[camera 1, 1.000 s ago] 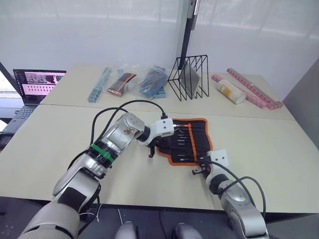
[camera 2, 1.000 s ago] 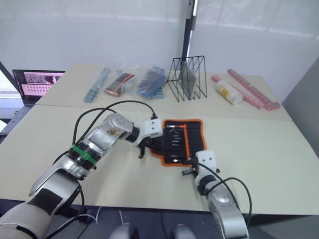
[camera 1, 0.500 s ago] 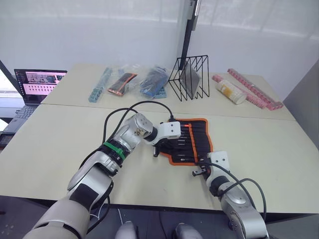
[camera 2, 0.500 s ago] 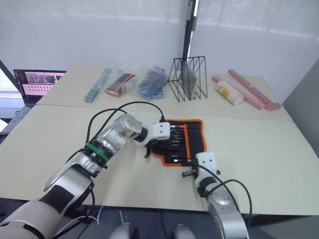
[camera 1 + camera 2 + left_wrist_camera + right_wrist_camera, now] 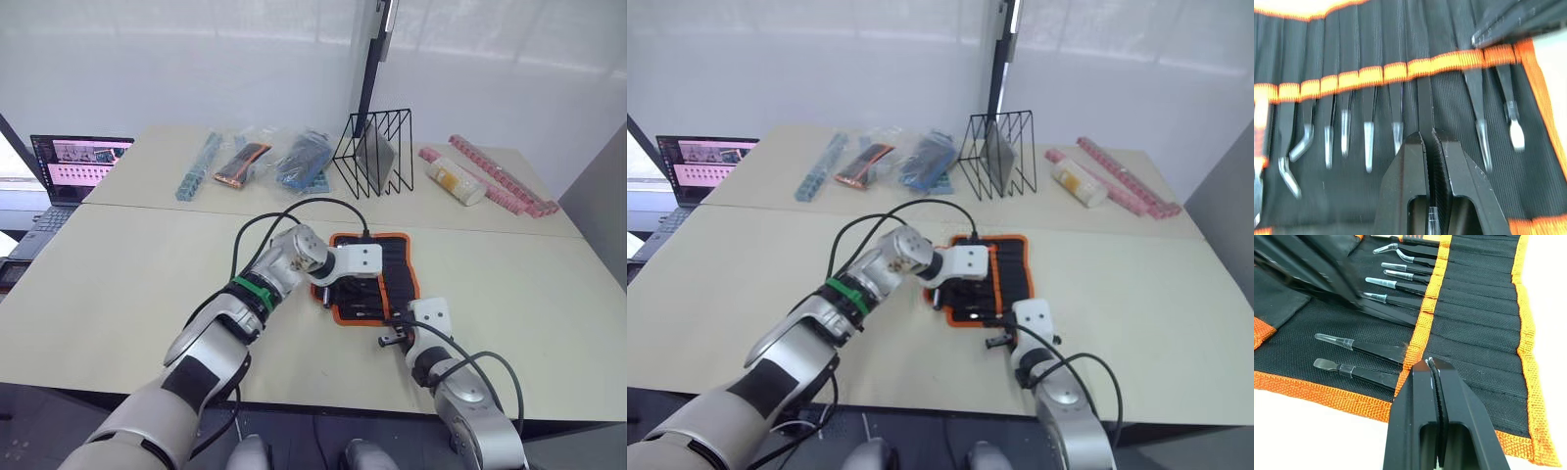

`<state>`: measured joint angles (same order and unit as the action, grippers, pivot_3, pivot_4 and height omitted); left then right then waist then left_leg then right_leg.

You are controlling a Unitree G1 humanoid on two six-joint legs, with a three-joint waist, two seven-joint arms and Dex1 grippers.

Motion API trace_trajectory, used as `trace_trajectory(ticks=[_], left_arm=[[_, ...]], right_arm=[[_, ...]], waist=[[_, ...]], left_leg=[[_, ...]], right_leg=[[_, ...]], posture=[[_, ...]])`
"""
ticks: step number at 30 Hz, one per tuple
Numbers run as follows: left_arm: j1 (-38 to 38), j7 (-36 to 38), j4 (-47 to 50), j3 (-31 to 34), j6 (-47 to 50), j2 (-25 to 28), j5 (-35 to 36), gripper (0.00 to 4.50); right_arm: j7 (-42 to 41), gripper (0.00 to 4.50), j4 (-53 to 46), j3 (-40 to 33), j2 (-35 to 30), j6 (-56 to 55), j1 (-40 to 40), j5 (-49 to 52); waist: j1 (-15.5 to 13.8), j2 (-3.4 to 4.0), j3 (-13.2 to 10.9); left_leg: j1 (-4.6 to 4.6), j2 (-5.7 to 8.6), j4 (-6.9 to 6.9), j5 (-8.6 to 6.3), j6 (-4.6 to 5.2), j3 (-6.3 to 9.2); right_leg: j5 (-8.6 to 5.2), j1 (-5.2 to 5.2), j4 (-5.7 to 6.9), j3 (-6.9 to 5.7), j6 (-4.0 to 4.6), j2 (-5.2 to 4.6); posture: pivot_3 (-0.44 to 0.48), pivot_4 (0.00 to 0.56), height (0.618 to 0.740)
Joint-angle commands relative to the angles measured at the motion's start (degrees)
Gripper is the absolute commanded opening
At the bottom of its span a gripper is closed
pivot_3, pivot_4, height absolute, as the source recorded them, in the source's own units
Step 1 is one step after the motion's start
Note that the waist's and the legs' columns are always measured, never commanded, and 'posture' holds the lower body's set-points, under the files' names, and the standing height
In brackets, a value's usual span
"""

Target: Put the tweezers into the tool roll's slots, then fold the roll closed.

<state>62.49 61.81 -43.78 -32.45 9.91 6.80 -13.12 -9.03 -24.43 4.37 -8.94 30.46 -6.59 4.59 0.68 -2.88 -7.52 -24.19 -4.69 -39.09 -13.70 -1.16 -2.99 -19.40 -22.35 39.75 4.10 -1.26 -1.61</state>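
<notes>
Tweezers (image 5: 1423, 105) are pinched between the left gripper's (image 5: 1428, 139) fingers over the slots (image 5: 1396, 72) of the open tool roll (image 5: 397, 279); its body is partly hidden. Right gripper (image 5: 1433, 368) is pressed together at the roll's near edge

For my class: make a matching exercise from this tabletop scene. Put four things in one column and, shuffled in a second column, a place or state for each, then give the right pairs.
Things
1. left end effector
2. tool roll
3. laptop
4. wire rack

Places or states
A. upright on the far table, behind the roll
B. shut on a tweezer over the slots
C. lying open, orange binding showing
D. at the far left table edge, screen lit

Pairs: 1-B, 2-C, 3-D, 4-A
</notes>
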Motion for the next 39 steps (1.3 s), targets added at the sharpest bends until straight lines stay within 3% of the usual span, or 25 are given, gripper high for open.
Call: trace_trajectory(ticks=[1, 6, 13, 21, 26, 27, 36, 39], left_arm=[[1.7, -2.1, -2.5, 1.0, -2.9, -3.0, -0.3, 0.01], [2.2, -4.0, -6.8, 1.8, -5.8, -5.3, -1.0, 0.01], [2.1, -3.3, -7.8, 2.8, -7.0, -4.1, -1.6, 0.01], [2.5, -1.4, -2.4, 5.4, -5.5, -0.6, -0.6, 2.61], [0.8, 0.8, 5.9, 7.3, -0.9, 2.0, 0.8, 4.33], [0.3, 1.1, 7.7, 7.6, 0.2, 2.6, 1.1, 4.46], [-10.9, 1.2, 30.3, 19.2, 11.9, 13.2, 10.0, 4.46], [-18.6, 1.1, 38.2, 24.2, 15.8, 20.4, 12.3, 4.46]], right_arm=[[-0.4, 0.00, 3.6, 2.5, 0.0, 5.0, -2.9, -0.2], [-0.2, 0.00, 3.8, 2.9, 0.3, 5.1, -2.9, -0.2], [-0.1, 0.00, 4.5, 2.9, 0.8, 5.2, -3.0, -0.5], [-0.3, 0.00, 5.5, 2.9, 0.9, 5.4, -2.2, -0.7], [-0.6, 0.00, 6.1, 2.9, 0.7, 5.3, -1.9, -0.6], [-0.7, 0.00, 6.2, 2.9, 0.7, 5.3, -1.7, -0.6], [-1.5, 0.00, 7.0, 2.7, 0.4, 5.4, -0.5, -0.7], [-2.2, 0.00, 7.2, 2.2, -0.4, 5.2, -0.5, -0.5]], waist=[[0.0, 0.00, 0.0], [0.0, 0.01, 0.0], [0.0, 0.01, 0.0], [0.3, 0.03, 0.0], [0.3, 0.05, 0.0], [0.4, 0.05, 0.0], [1.6, 0.23, 0.1], [1.8, 0.26, 0.1]], left_leg=[[0.00, 0.00, 0.00, 0.00, 0.00, 0.01], [-0.01, 0.01, -0.02, 0.00, 0.00, 0.05], [-0.01, 0.03, -0.02, 0.00, 0.00, 0.10], [0.00, -0.01, -0.01, 0.00, 0.00, 0.15], [0.01, -0.01, -0.02, 0.00, 0.00, 0.16], [0.01, -0.02, -0.02, 0.00, 0.00, 0.16], [0.19, -0.09, -0.01, 0.03, -0.03, 0.16], [0.24, -0.10, -0.01, 0.03, -0.04, 0.19]], right_leg=[[0.00, 0.00, 0.00, 0.00, 0.00, 0.01], [-0.01, 0.03, 0.00, 0.01, -0.01, 0.02], [-0.01, 0.05, 0.00, 0.00, -0.01, 0.03], [-0.01, 0.04, 0.02, 0.01, -0.01, 0.12], [-0.01, 0.05, 0.03, 0.01, -0.01, 0.12], [-0.01, 0.05, 0.02, 0.01, -0.01, 0.12], [0.00, 0.05, 0.32, 0.05, 0.00, 0.17], [0.00, 0.07, 0.39, 0.04, 0.01, 0.17]], posture=[[0.000, 0.150, 0.687], [0.000, 0.150, 0.687], [0.000, 0.150, 0.687], [0.000, 0.150, 0.687], [0.000, 0.150, 0.687], [0.000, 0.150, 0.687], [0.000, 0.150, 0.687], [0.000, 0.150, 0.687]])
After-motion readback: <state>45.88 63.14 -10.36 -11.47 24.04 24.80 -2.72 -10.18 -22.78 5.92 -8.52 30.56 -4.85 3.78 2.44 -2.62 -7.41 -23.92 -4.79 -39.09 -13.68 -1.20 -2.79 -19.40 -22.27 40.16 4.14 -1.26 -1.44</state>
